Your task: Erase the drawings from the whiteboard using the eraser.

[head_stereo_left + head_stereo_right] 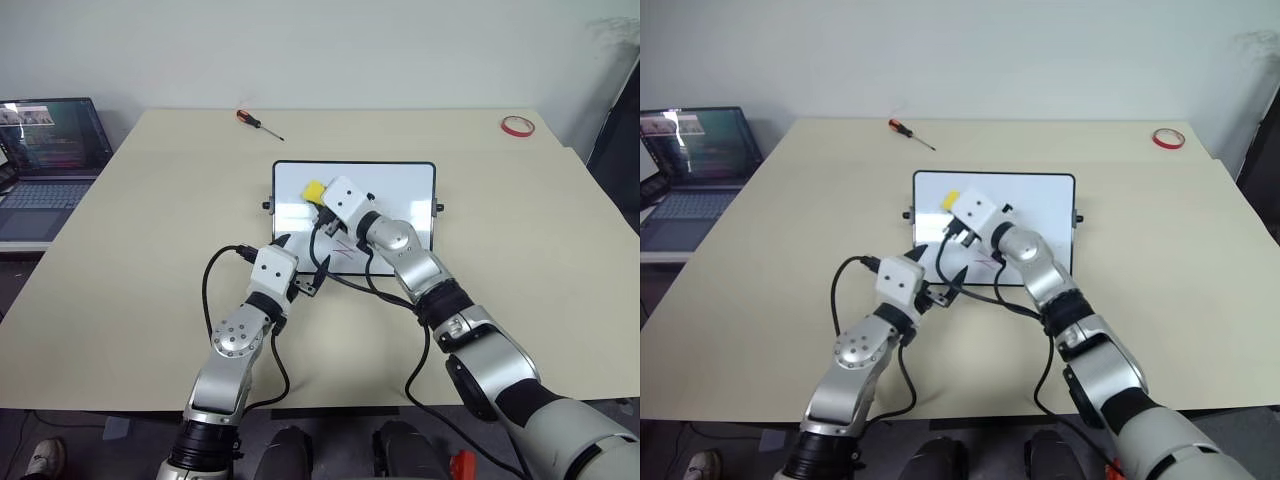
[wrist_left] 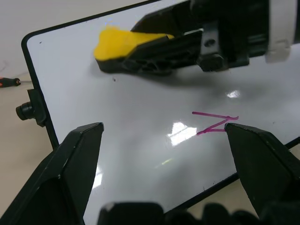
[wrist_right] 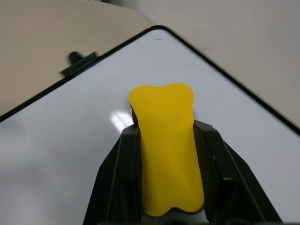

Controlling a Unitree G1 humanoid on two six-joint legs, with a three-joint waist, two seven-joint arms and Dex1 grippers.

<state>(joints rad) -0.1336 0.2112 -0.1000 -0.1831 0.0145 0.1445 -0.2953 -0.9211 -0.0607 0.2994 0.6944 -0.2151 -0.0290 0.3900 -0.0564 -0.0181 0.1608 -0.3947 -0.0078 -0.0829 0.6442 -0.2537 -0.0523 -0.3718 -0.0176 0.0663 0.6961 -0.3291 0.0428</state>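
The whiteboard (image 1: 400, 190) stands at a tilt in the middle of the table, white with a thin black frame. My right gripper (image 3: 166, 136) is shut on the yellow eraser (image 3: 164, 117), which sits over the board's far left part, near its corner. A thin red N-like drawing (image 2: 215, 123) shows on the near part of the board, partly behind my right arm in the head views. My left gripper (image 2: 164, 140) is open at the board's near left edge, its fingers (image 2: 79, 159) spread wide with nothing between them. Whether the eraser touches the board I cannot tell.
A red-handled screwdriver (image 1: 258, 123) lies at the table's far edge, left of centre. A red tape ring (image 1: 517, 125) sits at the far right corner. An open laptop (image 1: 45, 160) stands off the table's left side. Black cables loop near both arms.
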